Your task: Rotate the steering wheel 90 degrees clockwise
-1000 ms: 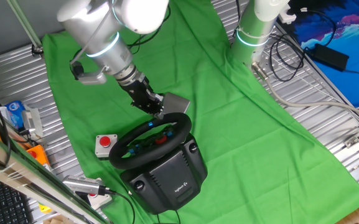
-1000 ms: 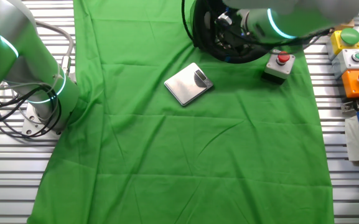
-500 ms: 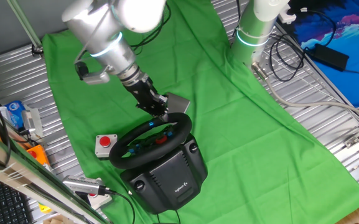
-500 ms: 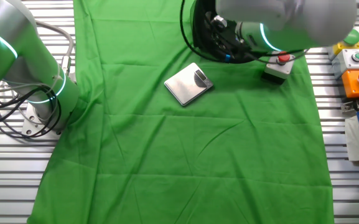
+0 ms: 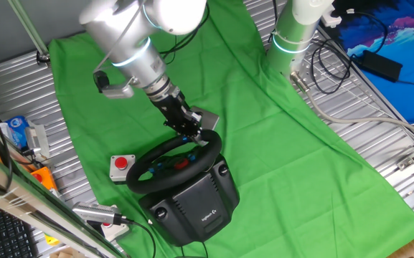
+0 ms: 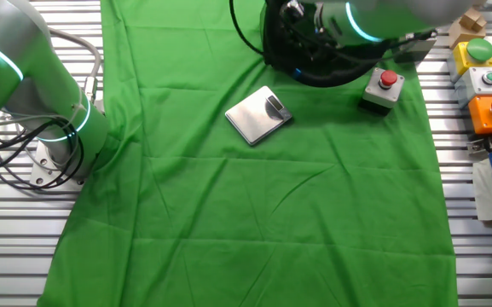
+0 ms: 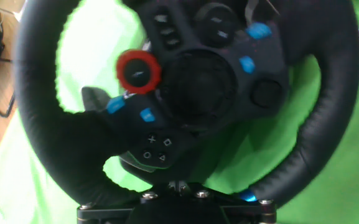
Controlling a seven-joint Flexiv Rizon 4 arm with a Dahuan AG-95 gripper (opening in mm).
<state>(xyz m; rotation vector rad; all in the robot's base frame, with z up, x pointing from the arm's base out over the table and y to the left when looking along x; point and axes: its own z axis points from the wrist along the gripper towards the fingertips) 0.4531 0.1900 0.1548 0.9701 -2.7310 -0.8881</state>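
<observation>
The steering wheel [image 5: 172, 161] is black and thick-rimmed, with blue buttons and a red dial, sitting tilted on its base on the green-clothed surface [image 5: 264, 136]. The gripper [image 5: 195, 133] is shut, at the wheel's far rim.

The steering wheel [image 5: 172, 163] is a black gaming wheel with a thick round rim, mounted on a bulky black base [image 5: 196, 204] that carries a small white logo. It sits on the green cloth near the desk's edge, its face tilted up and away from the base. In the hand view the hub [image 7: 195, 81] shows blue buttons, a red ringed dial and a cluster of symbol buttons, all turned off level. In the other fixed view only part of the rim [image 6: 284, 61] shows at the cloth's far edge.
</observation>
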